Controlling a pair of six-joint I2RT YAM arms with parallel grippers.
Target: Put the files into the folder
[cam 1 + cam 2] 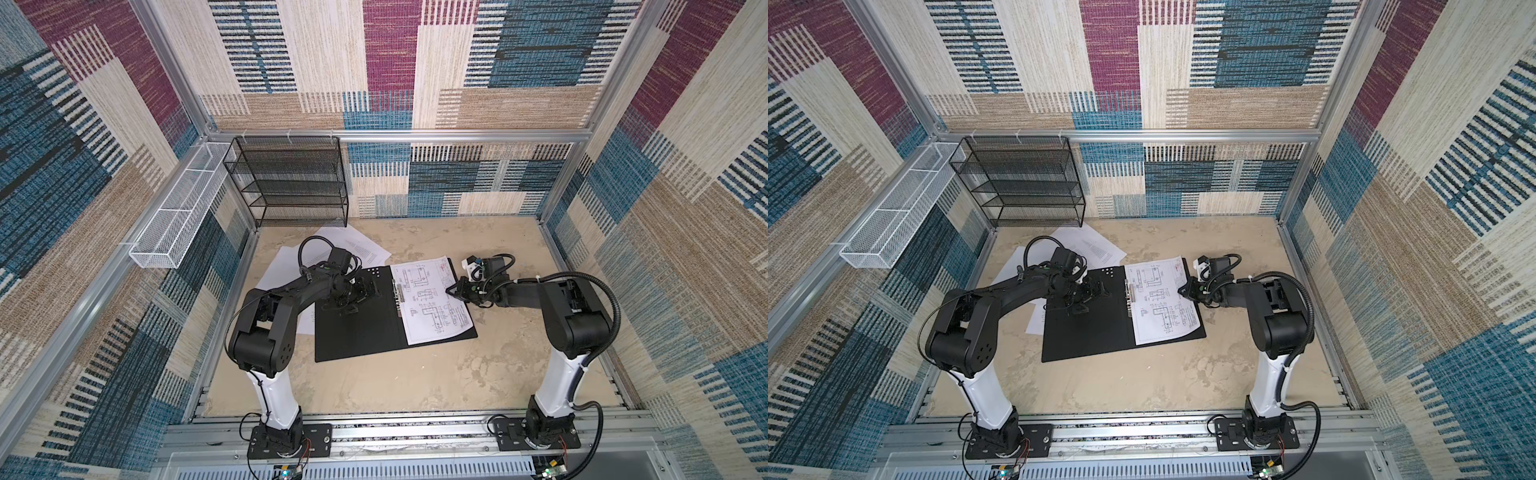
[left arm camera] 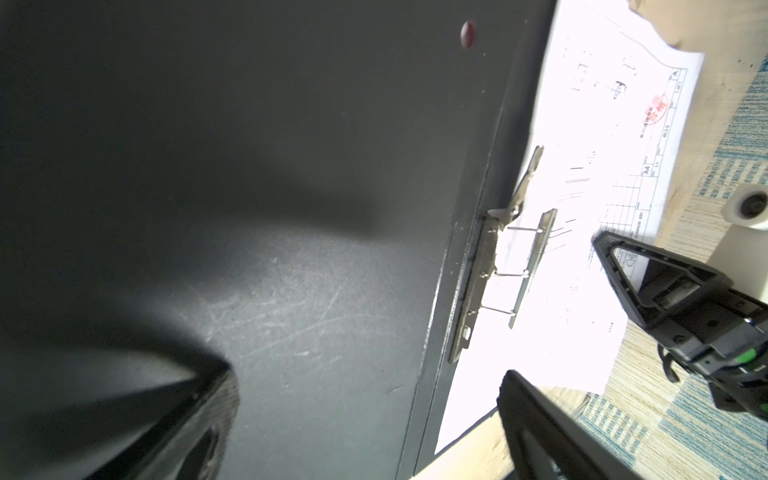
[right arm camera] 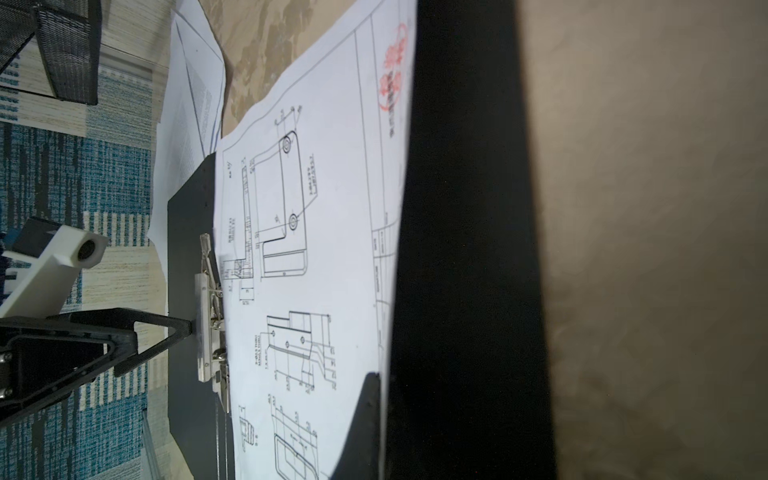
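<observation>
Patchwork woven walls: blue, maroon, beige, striped panels. Aluminium frame along edges. Black wire-mesh rack at back left, against rear wall. White mesh basket mounted on left wall. Mottled beige tabletop, evenly lit.

Left arm and right arm: black joints, white lower tubes, black bolted base plates (the right 1 also carries a ribbed black hose). Right gripper has hollow triangular fingers.
</observation>
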